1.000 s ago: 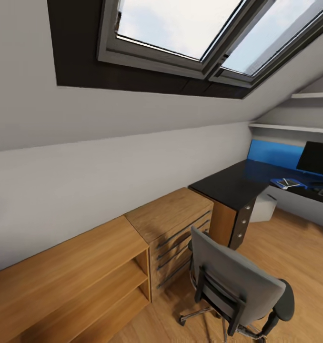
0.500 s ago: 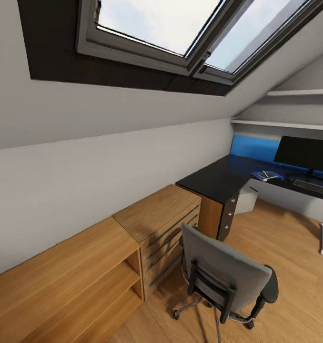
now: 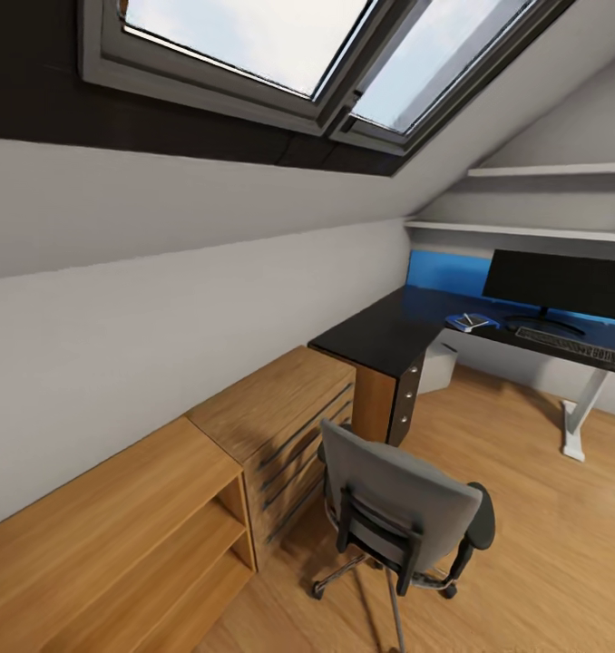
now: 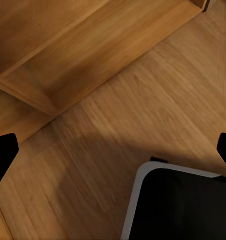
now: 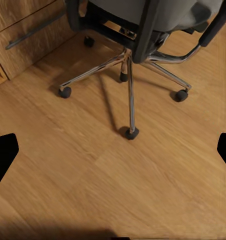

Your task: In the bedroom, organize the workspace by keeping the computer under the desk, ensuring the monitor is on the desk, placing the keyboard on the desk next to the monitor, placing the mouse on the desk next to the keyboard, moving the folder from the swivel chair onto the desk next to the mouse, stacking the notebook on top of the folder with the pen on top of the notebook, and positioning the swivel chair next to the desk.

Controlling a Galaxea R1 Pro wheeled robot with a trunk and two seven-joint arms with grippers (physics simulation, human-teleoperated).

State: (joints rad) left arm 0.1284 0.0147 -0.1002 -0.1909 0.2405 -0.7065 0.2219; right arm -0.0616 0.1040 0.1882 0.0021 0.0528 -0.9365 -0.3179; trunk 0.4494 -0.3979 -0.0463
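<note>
- The desk (image 3: 389, 331) is the landmark: an L-shaped glossy black top in the corner under the sloped wall, with a white leg (image 3: 580, 422) at its far end and a dark drawer unit (image 3: 405, 399) with round silver knobs at its near end.
- The monitor (image 3: 557, 283) stands upright on the desk, at the back of the long wing, with its black screen facing the room.
- The keyboard (image 3: 557, 339) lies flat on the desk just in front of the monitor stand.
- The folder (image 3: 469, 322), bright blue, lies on the desk near the inner corner, beside the monitor. A small dark notebook (image 3: 473, 320) lies on top of it. A thin pale stick on the notebook may be the pen, but it is too small to be sure.
- The mouse is too small to tell on the desk.
- The computer (image 3: 437, 365), a light grey box, stands on the floor under the desk, behind the drawer unit.
- The swivel chair (image 3: 403, 512) stands on the wooden floor (image 3: 543, 544) in front of the drawer unit, apart from the desk, with its grey back turned to the camera. In the right wrist view its chrome base (image 5: 128, 75) and castors rest on the floor.
- The low wooden shelving (image 3: 162, 508) runs along the wall and touches the wooden chest of drawers at the drawer end of the desk.
- The left gripper (image 4: 113, 150) is spread wide, holding nothing, over the floor by the shelving.
- The right gripper (image 5: 113, 150) is also spread wide and empty, above the floor near the chair base.
</note>
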